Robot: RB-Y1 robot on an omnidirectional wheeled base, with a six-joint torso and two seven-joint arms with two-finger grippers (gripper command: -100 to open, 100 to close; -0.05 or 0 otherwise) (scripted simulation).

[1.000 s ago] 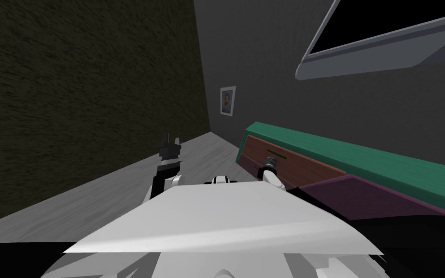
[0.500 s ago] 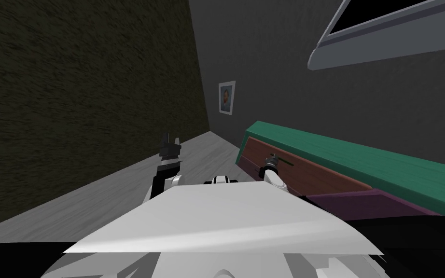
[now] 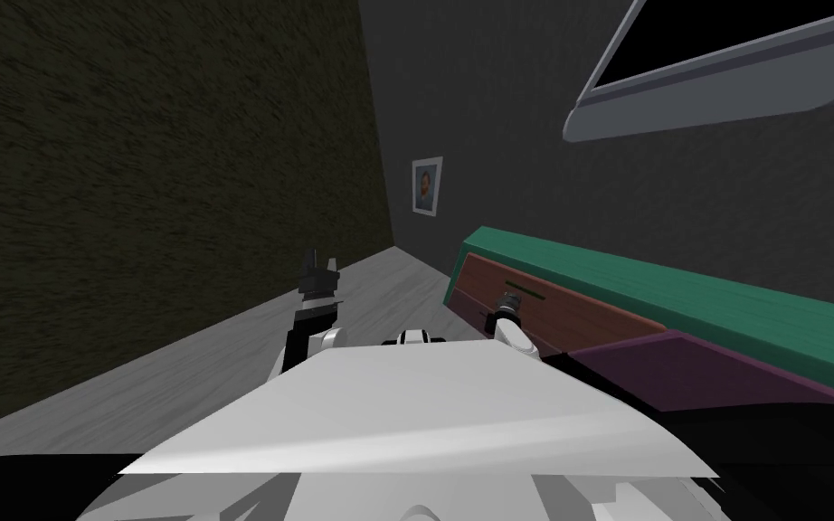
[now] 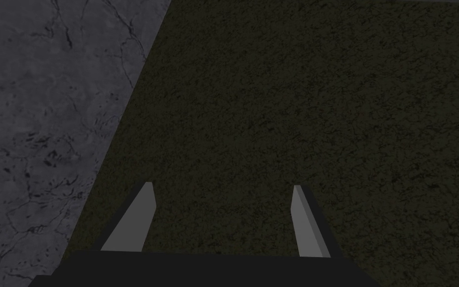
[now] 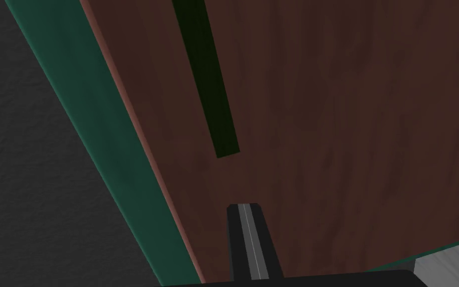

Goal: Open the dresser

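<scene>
The dresser (image 3: 677, 294) has a green top, a brown drawer front (image 3: 551, 312) and a thin dark green handle (image 3: 523, 290). Beside the brown front, a purple front (image 3: 687, 371) sits flush with it. My right gripper (image 3: 507, 305) is right at the brown front, just short of the handle. In the right wrist view its fingers (image 5: 247, 234) are shut together with nothing between them, their tip a little below the end of the handle (image 5: 208, 89) on the brown drawer front (image 5: 348, 124). My left gripper (image 4: 221, 199) stands open and empty, raised over the floor (image 3: 319, 271).
The dresser stands against a dark grey wall with a small framed picture (image 3: 427, 186) and a window (image 3: 723, 72) above it. A dark olive wall (image 3: 153, 181) runs along my left. Grey floor (image 3: 225, 362) lies between the two.
My head view swung slightly and came back, so the window and dresser shifted in the picture. Both grippers have kept their places; the right stays shut at the drawer front.
</scene>
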